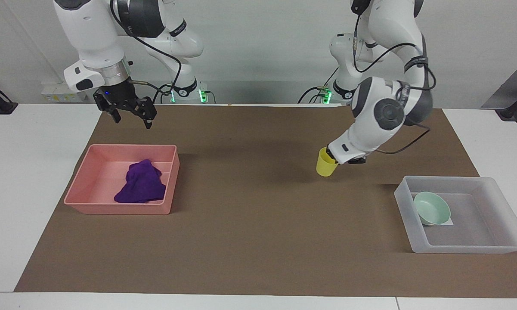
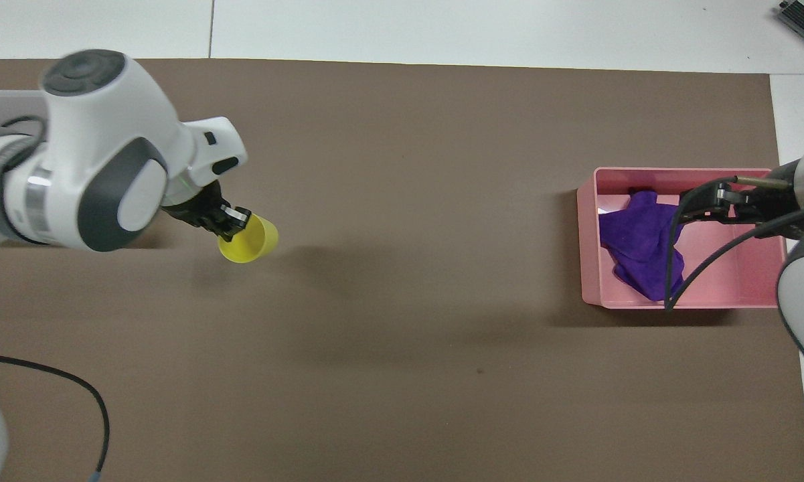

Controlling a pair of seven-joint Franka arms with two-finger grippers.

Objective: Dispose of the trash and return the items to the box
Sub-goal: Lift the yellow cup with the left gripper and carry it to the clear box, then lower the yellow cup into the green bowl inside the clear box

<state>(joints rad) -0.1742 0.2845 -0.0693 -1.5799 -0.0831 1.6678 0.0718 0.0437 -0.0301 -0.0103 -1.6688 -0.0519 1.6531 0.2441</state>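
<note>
My left gripper is shut on the rim of the yellow cup and holds it tilted a little above the brown mat, between the mat's middle and the translucent box. The cup also shows in the overhead view, at the left gripper. The mint-green bowl sits in the box beside the white label. The purple cloth lies in the pink tray. My right gripper is open and empty in the air over the tray.
The brown mat covers most of the white table. In the overhead view my left arm hides most of the box and the bowl. The purple cloth and pink tray show at the right arm's end.
</note>
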